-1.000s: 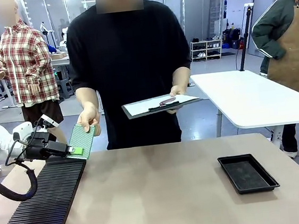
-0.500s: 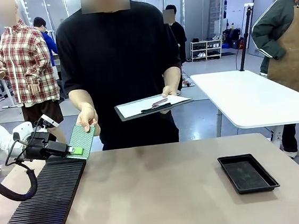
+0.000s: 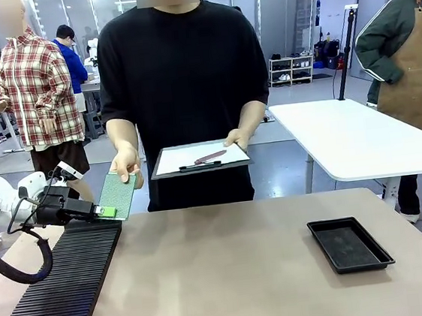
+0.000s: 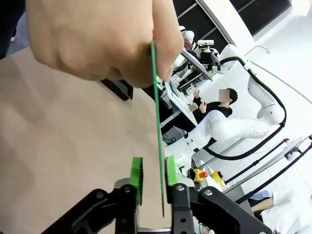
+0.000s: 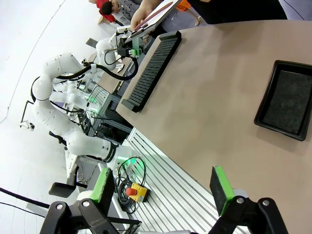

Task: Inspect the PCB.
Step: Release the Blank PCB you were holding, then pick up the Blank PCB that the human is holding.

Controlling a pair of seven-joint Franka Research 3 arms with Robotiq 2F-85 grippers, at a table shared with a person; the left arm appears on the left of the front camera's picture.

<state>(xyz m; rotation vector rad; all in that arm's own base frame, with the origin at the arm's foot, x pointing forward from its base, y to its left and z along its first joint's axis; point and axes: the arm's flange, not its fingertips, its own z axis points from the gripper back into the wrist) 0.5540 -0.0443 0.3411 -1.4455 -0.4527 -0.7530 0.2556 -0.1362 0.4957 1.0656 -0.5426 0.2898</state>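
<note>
**Handover of the PCB (image 3: 117,196) for inspection.** The board is held in the air above the far edge of the table (image 3: 223,277), near its left corner and over the far end of a black slotted rack (image 3: 59,291). The person's hand (image 3: 126,165) pinches its upper edge. The left end effector (image 3: 105,211) brackets its lower edge, with the green pads (image 4: 137,178) on either side and a gap visible at one face, so it reads as released rather than clenched. The right end effector (image 5: 162,187) is spread wide and grasps nothing. The board's long axis rises steeply from end effector to hand, leaning toward the table's right edge, with its broad face toward the near edge. Best practice: keep the arm motionless and draw the board out along that axis, clear of both pads.
</note>
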